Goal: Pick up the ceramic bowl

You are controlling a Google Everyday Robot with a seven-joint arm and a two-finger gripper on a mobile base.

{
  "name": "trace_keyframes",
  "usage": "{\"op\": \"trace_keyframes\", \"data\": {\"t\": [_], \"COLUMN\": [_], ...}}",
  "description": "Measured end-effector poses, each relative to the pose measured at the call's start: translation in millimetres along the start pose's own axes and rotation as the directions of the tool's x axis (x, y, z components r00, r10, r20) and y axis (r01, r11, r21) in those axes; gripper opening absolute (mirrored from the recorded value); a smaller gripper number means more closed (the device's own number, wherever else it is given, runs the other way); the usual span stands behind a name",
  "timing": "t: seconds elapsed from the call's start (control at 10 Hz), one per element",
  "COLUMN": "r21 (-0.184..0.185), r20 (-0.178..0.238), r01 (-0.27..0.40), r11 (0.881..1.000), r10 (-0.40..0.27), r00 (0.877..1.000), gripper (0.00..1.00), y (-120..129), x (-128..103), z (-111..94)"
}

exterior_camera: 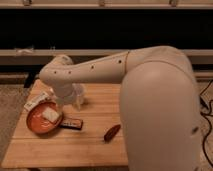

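One white arm (95, 72) reaches across the wooden table (55, 147) from the 3 o'clock side and bends down at its far end. The gripper (63, 103) hangs there, well above the 1 o'clock rim of the ceramic bowl (37, 123); whether it is apart or together I cannot tell, and nothing shows it holding anything.

The ceramic bowl sits on the table toward the 9 o'clock edge, orange-red and shallow, with a pale square piece (50, 116) lying inside it. A white packet (36, 100) lies at the bowl's 11 o'clock, touching or nearly touching its rim. A dark bar (71, 123) lies flat just beside the bowl at its 3 o'clock. A clear cup (79, 97) stands at the gripper's 2 o'clock, close by. A reddish-brown oblong item (112, 133) rests well apart from the bowl, toward 4 o'clock.
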Motion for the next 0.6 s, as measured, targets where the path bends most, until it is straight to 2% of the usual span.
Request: {"op": "trace_keyframes", "data": {"t": [0.1,0.3,0.6], "r21": [-0.007,-0.018,-0.022], "r20": [-0.008,-0.025,-0.047], "r01": [0.020,0.079,0.106], "r11": [1.000,0.997,0.994], "r10": [-0.021,-0.080,-0.107], "r00": [1.000,0.997,0.993], "gripper": [0.65,0.65,0.65], "y": [17.9,52.7,66.0], "x": [-2.6,-8.8,-16.6], "z": [6.4,34.6,72.8]}}
